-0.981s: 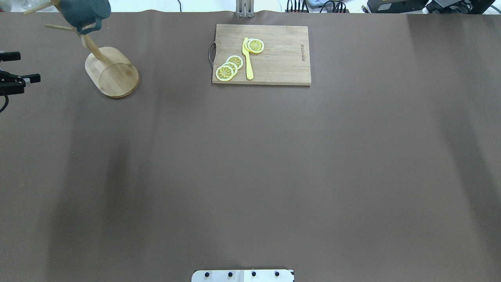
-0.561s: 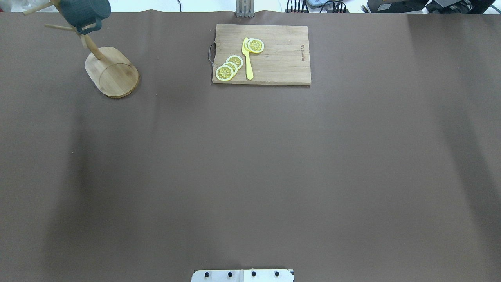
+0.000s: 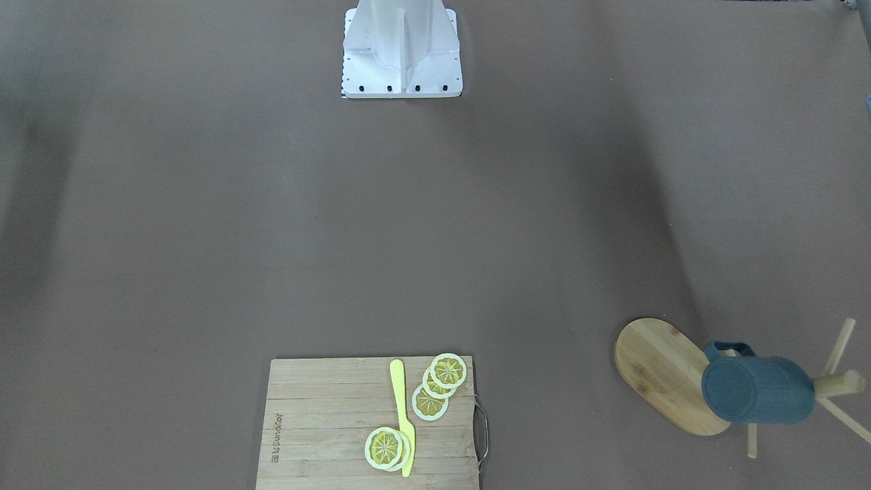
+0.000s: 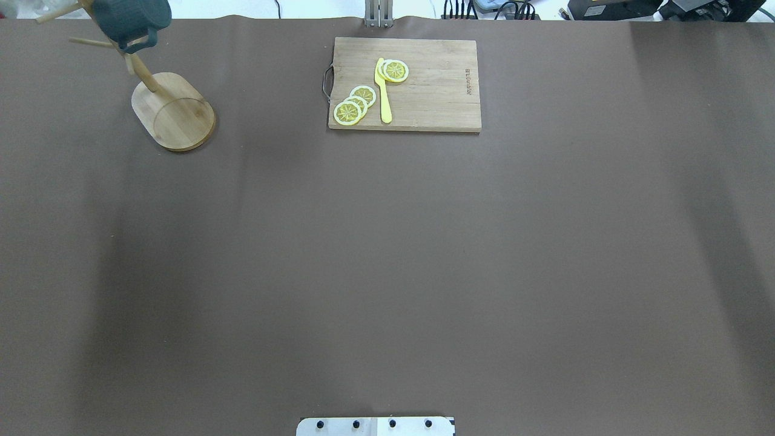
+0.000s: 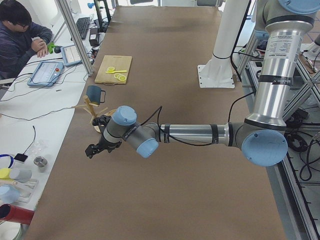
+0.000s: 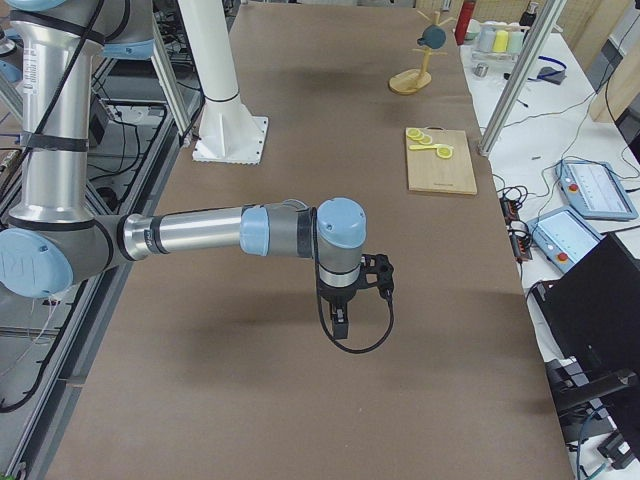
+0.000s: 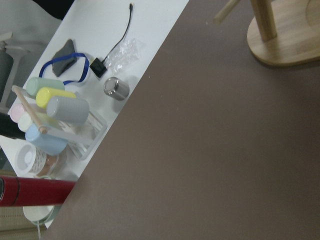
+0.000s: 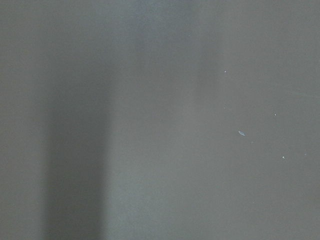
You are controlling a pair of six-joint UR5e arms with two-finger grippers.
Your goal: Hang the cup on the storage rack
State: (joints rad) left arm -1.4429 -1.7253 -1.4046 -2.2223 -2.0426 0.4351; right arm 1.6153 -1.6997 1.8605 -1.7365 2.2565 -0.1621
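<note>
Gone from the overhead view is the left gripper [image 5: 95,149], which a second ago poked in at that view's left edge; the cup and the rack have not budged. From the left end of the counter [image 4: 387,272] I can see it hanging well above the brown surface, near the counter's left edge, with nothing visible in it. Whether its fingers are spread or closed I cannot tell from that side view alone.

The cup [image 4: 130,18] hangs by its handle on a peg of the storage rack [image 4: 175,112], tipped on its side and clear of the counter. It sits above the left gripper and a little beyond it, away from the robot. The rack's oval base rests on the counter just behind the left arm's wrist in the side view. In the left wrist view that base fills the top right corner, with a bare peg beside it.

The right gripper [image 6: 340,326] points down over bare counter at the opposite end, well apart from the cup and rack, which stand far across from it. Its wrist camera shows only brown surface. How far its fingers are parted I cannot tell either.

A cutting board [image 4: 436,91] lies forward of both grippers, between them, carrying lemon slices [image 4: 355,104] and a yellow knife [image 4: 383,91].
</note>
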